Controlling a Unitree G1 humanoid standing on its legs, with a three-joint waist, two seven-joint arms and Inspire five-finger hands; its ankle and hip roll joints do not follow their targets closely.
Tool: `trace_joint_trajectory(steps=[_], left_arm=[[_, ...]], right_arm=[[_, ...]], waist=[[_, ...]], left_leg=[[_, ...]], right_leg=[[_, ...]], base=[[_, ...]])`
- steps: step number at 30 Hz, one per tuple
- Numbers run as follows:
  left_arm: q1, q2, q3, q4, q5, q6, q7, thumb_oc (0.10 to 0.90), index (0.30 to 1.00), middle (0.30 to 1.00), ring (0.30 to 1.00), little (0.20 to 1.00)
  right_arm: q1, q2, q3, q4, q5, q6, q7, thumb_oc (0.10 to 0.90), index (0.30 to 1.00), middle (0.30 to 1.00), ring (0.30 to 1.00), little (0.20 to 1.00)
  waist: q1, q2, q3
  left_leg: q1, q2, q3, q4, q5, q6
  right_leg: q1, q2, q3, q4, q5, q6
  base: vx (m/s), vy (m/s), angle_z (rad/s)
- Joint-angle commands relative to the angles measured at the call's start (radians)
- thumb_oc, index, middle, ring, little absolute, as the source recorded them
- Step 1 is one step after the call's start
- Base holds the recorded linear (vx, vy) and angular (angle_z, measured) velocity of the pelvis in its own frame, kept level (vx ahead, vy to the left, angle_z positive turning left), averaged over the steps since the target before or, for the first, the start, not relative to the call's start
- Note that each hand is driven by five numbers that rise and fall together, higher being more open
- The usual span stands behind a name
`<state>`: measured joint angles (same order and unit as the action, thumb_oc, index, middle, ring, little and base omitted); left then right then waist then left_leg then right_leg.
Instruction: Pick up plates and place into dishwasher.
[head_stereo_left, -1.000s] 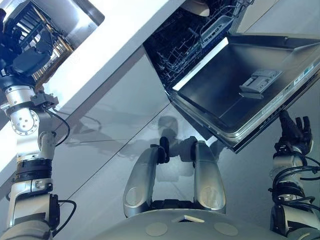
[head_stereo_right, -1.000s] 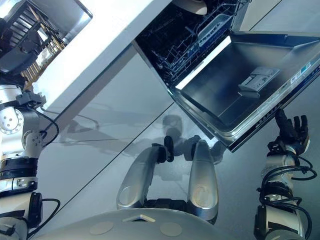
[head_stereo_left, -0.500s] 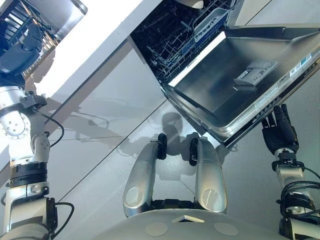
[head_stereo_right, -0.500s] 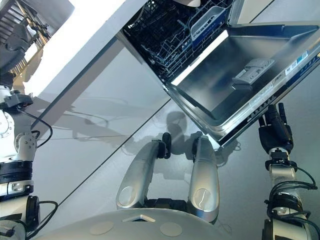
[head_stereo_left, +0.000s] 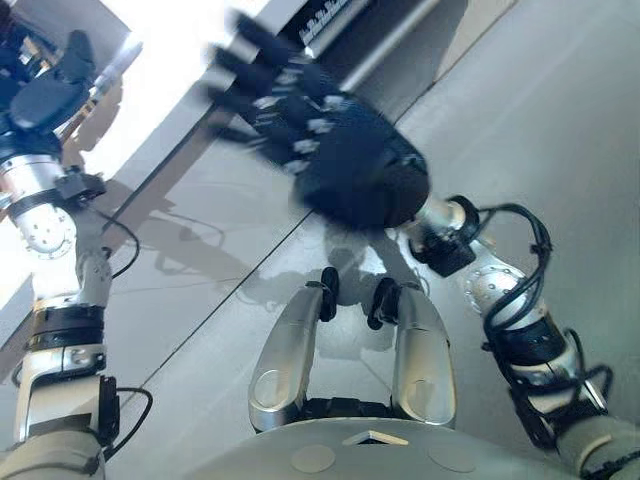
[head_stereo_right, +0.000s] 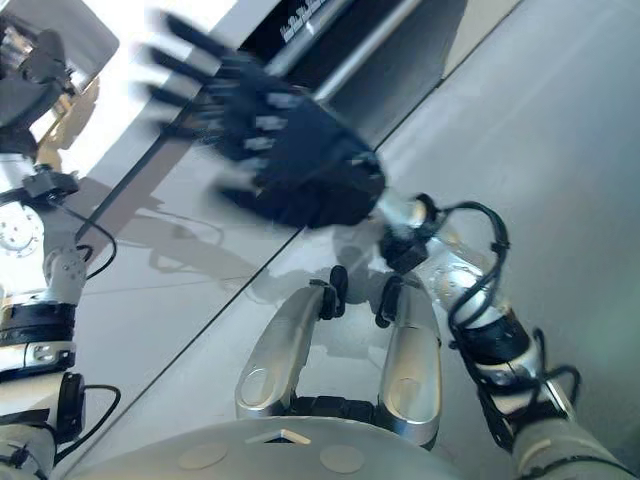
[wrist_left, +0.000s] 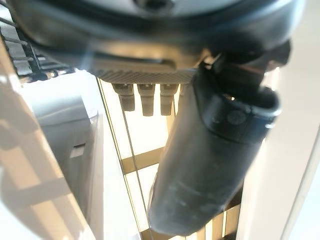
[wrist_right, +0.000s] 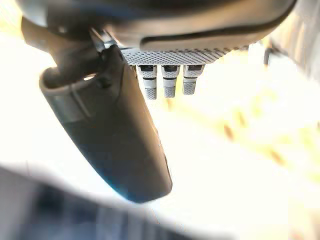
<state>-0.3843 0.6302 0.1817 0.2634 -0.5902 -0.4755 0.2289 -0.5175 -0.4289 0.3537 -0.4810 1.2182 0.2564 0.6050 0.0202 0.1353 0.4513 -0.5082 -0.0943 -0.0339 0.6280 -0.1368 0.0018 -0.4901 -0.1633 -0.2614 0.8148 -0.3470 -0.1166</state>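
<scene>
Sweeping across the frame's centre, the right hand (head_stereo_left: 345, 165) was spread wide and empty; the left hand (head_stereo_left: 45, 95) hung relaxed, upper left. No plate was discernible. Risk: striking the table (head_stereo_left: 190, 75) edge.

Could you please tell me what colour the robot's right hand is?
The right hand is dark, near black; the left eye view shows it best.

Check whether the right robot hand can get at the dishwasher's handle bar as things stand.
Probably yes. The right robot hand is held up, open and empty, in front of the dishwasher's handle bar, and nothing shows between them. How far apart they are in depth is hard to judge.
</scene>
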Motion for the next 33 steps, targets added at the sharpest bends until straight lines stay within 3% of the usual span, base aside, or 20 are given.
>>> trace_joint_trajectory(steps=[1,6,10,14,17,19,20,24,26,28,30,31,33], left_arm=[[0.085,-0.010,0.021,0.053,-0.030,-0.043,0.010,0.800,0.900,0.900,0.900,0.900],[0.150,-0.043,0.074,0.070,-0.035,-0.079,-0.024,0.800,0.900,0.900,0.900,0.900],[0.245,-0.091,0.125,0.020,-0.016,-0.099,-0.032,0.800,0.900,0.900,0.900,0.900],[0.318,-0.130,0.159,-0.018,-0.002,-0.113,-0.042,0.800,0.900,0.900,0.900,0.900],[0.345,-0.142,0.173,-0.027,-0.001,-0.120,-0.046,0.800,0.900,0.900,0.900,0.900],[0.362,-0.154,0.176,-0.014,-0.014,-0.131,-0.060,0.800,0.900,0.900,0.900,0.900],[0.365,-0.158,0.177,-0.011,-0.025,-0.131,-0.069,0.800,0.900,0.900,0.900,0.900],[0.366,-0.180,0.170,0.012,-0.052,-0.081,-0.117,0.800,0.900,0.900,0.900,0.900],[0.358,-0.185,0.159,0.029,-0.057,-0.055,-0.143,0.800,0.900,0.900,0.900,0.900],[0.335,-0.176,0.136,0.048,-0.033,-0.019,-0.142,0.800,0.900,0.900,0.900,0.900],[0.321,-0.170,0.126,0.057,-0.040,-0.006,-0.146,0.800,0.900,0.900,0.900,0.900],[0.315,-0.172,0.115,0.054,-0.033,0.004,-0.144,0.800,0.900,0.900,0.900,0.900],[0.302,-0.165,0.109,0.053,-0.019,0.030,-0.146,0.800,0.900,0.900,0.900,0.900]], right_arm=[[0.003,0.054,-0.106,-0.008,-0.050,-0.066,-0.076,0.800,0.900,0.900,0.900,0.900],[0.168,0.108,-0.282,0.172,-0.173,-0.138,-0.182,0.800,0.900,0.900,0.900,0.900],[0.351,0.134,-0.415,0.361,-0.251,-0.276,-0.182,0.800,0.900,0.900,0.900,0.900],[0.467,0.162,-0.469,0.472,-0.326,-0.416,-0.196,0.800,0.900,0.900,0.900,0.900],[0.512,0.162,-0.489,0.542,-0.414,-0.541,-0.265,0.800,0.900,0.900,0.900,0.900],[0.548,0.145,-0.498,0.657,-0.540,-0.665,-0.380,0.800,0.900,0.900,0.900,0.900],[0.554,0.136,-0.502,0.699,-0.591,-0.680,-0.442,0.800,0.900,0.900,0.900,0.900],[0.574,0.118,-0.509,0.961,-0.714,-0.648,-0.510,0.800,0.900,0.900,0.900,0.900],[0.577,0.101,-0.498,1.097,-0.784,-0.607,-0.539,0.800,0.900,0.900,0.900,0.900],[0.564,0.068,-0.489,1.329,-0.910,-0.512,-0.548,0.800,0.900,0.900,0.900,0.900],[0.552,0.058,-0.481,1.407,-0.954,-0.481,-0.559,0.800,0.900,0.900,0.900,0.900],[0.549,0.055,-0.475,1.462,-0.998,-0.430,-0.553,0.800,0.900,0.900,0.900,0.900],[0.544,0.048,-0.464,1.563,-1.062,-0.413,-0.544,0.800,0.900,0.900,0.900,0.900]], waist=[[0.018,-0.064,-0.019],[0.005,-0.073,-0.052],[-0.009,-0.079,-0.083],[-0.021,-0.083,-0.110],[-0.027,-0.086,-0.130],[-0.034,-0.086,-0.154],[-0.035,-0.086,-0.162],[-0.033,-0.085,-0.213],[-0.029,-0.086,-0.236],[-0.016,-0.089,-0.270],[-0.009,-0.090,-0.281],[-0.004,-0.092,-0.293],[0.005,-0.095,-0.310]], left_leg=[[0.089,-0.031,0.049,-0.084,-0.046,0.052],[0.134,-0.020,0.057,-0.166,-0.019,0.059],[0.188,-0.014,0.065,-0.230,-0.016,0.067],[0.237,-0.014,0.062,-0.291,-0.003,0.071],[0.261,-0.014,0.060,-0.328,0.013,0.067],[0.307,-0.012,0.057,-0.384,0.020,0.060],[0.321,-0.011,0.056,-0.404,0.025,0.058],[0.386,-0.011,0.044,-0.491,0.050,0.043],[0.421,-0.009,0.038,-0.518,0.049,0.038],[0.455,-0.008,0.030,-0.535,0.041,0.035],[0.468,-0.007,0.027,-0.542,0.040,0.034],[0.479,-0.005,0.023,-0.547,0.039,0.034],[0.495,-0.003,0.017,-0.556,0.036,0.034]], right_leg=[[0.005,0.096,0.150,-0.151,0.110,0.072],[0.035,0.098,0.149,-0.232,0.141,0.089],[0.079,0.097,0.150,-0.298,0.149,0.106],[0.122,0.102,0.155,-0.358,0.163,0.119],[0.150,0.107,0.160,-0.402,0.179,0.127],[0.193,0.113,0.164,-0.451,0.182,0.138],[0.209,0.114,0.164,-0.471,0.186,0.141],[0.298,0.126,0.164,-0.586,0.216,0.152],[0.346,0.129,0.156,-0.627,0.221,0.155],[0.396,0.133,0.153,-0.665,0.221,0.156],[0.415,0.135,0.148,-0.678,0.222,0.156],[0.429,0.138,0.145,-0.685,0.221,0.155],[0.450,0.141,0.142,-0.693,0.217,0.154]], base=[[0.02,0.058,0.74],[0.02,0.081,0.28],[0.02,0.072,-0.03],[0.00,0.024,-0.04],[0.00,0.008,-0.07],[0.01,-0.004,-0.04],[0.00,0.000,0.00],[-0.01,-0.027,-0.03],[0.00,-0.057,0.07],[0.01,-0.077,0.11],[0.00,-0.065,0.12],[0.01,-0.075,0.12],[0.00,-0.079,0.08]])
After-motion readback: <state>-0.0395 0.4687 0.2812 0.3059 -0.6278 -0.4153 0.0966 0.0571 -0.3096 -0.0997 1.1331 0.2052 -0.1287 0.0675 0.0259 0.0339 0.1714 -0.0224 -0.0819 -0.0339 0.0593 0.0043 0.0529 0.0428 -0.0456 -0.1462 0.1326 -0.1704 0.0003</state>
